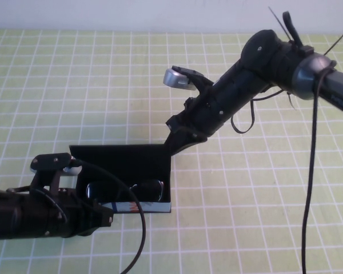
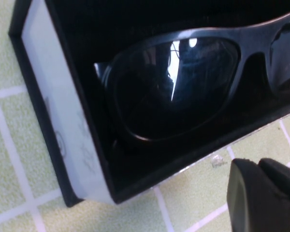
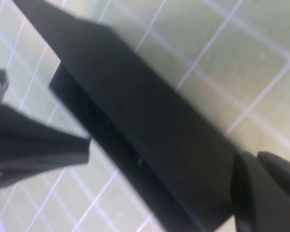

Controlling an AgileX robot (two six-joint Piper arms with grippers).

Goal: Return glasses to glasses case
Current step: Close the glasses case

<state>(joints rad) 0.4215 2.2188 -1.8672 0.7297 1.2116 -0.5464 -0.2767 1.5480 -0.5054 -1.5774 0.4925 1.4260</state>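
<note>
The black glasses case (image 1: 144, 207) lies open on the mat, its flip lid (image 1: 123, 157) raised at the back. Inside it lie the black glasses (image 1: 128, 191), lenses up; the left wrist view shows one dark lens (image 2: 183, 87) within the case's white-edged wall (image 2: 53, 121). My left gripper (image 1: 106, 217) sits low at the case's front left corner, its fingers (image 2: 251, 198) shut together just outside the front edge, holding nothing. My right gripper (image 1: 175, 138) is shut and rests against the lid's far right corner. In the right wrist view, its fingers (image 3: 261, 193) meet the dark lid (image 3: 135, 106).
A green mat with a white grid (image 1: 246, 217) covers the table. The right arm (image 1: 257, 74) reaches in from the upper right with loose cables (image 1: 313, 171) hanging down. The left arm (image 1: 28, 217) lies along the front left.
</note>
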